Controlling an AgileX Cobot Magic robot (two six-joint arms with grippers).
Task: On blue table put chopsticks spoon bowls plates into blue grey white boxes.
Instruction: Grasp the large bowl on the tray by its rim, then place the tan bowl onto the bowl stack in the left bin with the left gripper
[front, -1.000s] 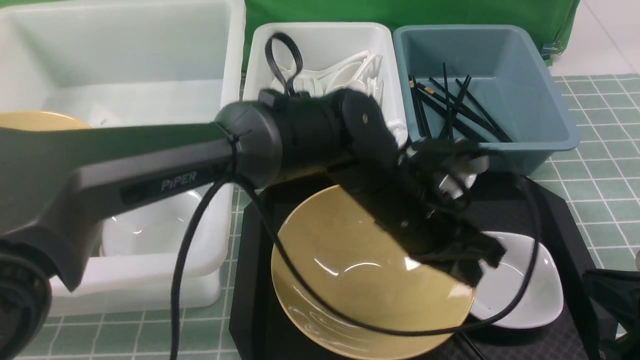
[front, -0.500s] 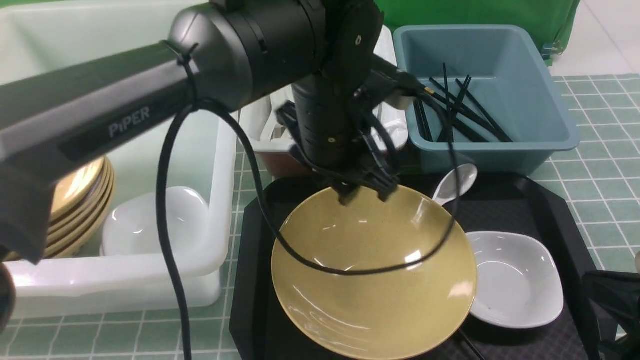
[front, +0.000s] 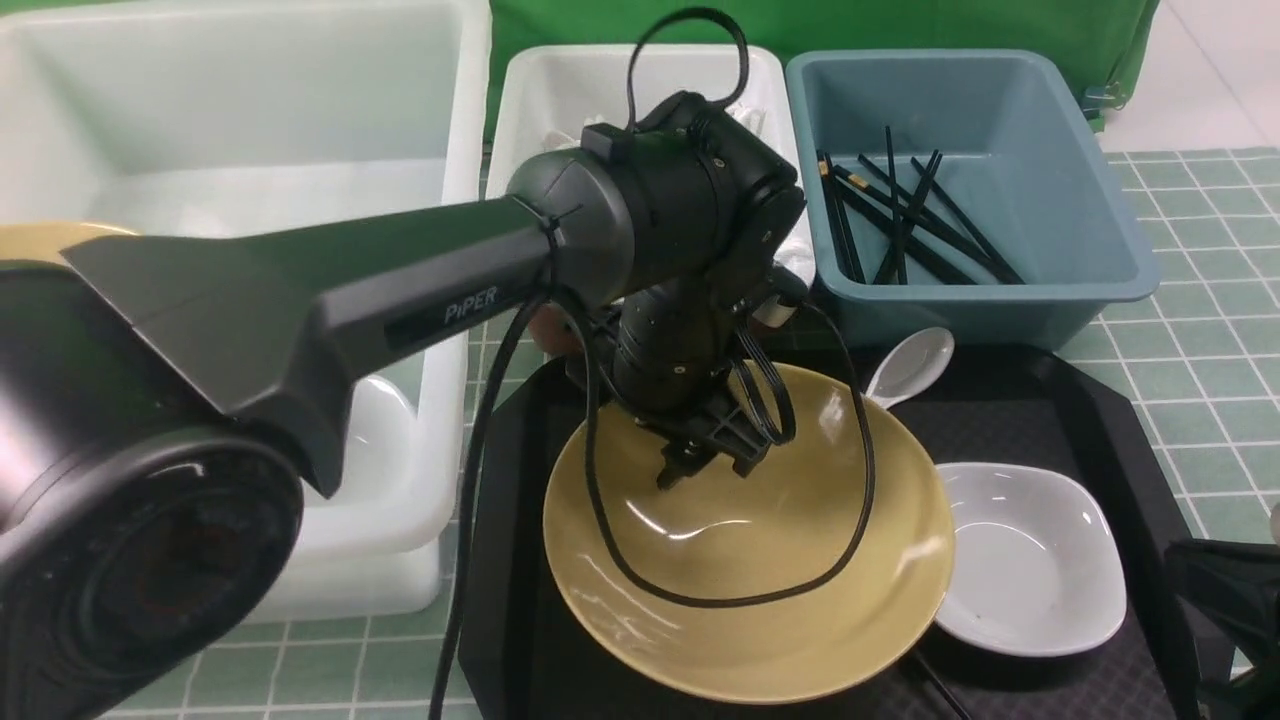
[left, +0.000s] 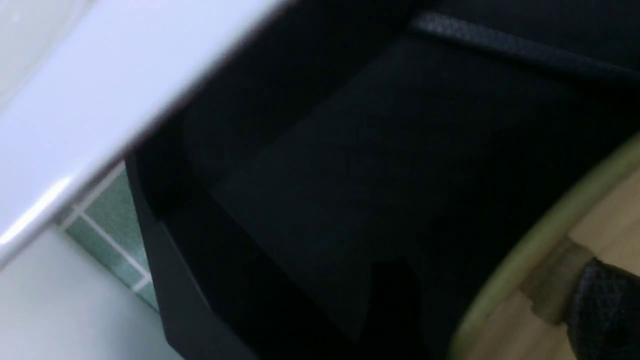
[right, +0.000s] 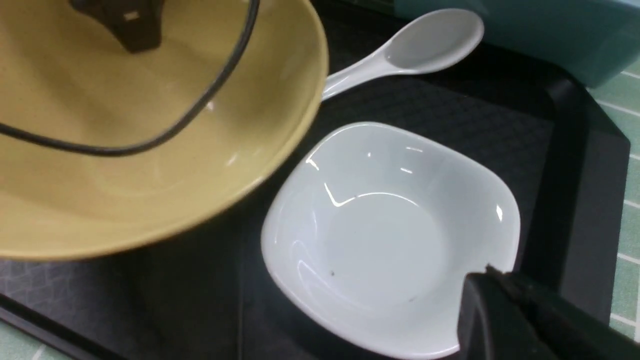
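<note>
A large yellow bowl (front: 750, 560) sits on a black tray (front: 1020, 420). A white square bowl (front: 1030, 560) lies to its right and a white spoon (front: 905, 365) behind it. My left gripper (front: 705, 468) is open and straddles the yellow bowl's far left rim. In the left wrist view one finger (left: 600, 305) is inside the rim (left: 540, 255). My right gripper (right: 492, 285) is shut and empty, hovering just to the right of the white bowl (right: 390, 235). The spoon (right: 400, 50) and yellow bowl (right: 125, 150) also show in the right wrist view.
The blue box (front: 1080, 180) at the back right holds several black chopsticks (front: 900, 210). The small white box (front: 520, 120) stands behind my left arm. The big white box (front: 250, 120) on the left holds yellow plates (front: 40, 240). A cable loops over the yellow bowl.
My left arm swung from the bowl's right side, rose toward the boxes, then came down on the yellow bowl's far rim. The right arm has not moved.
</note>
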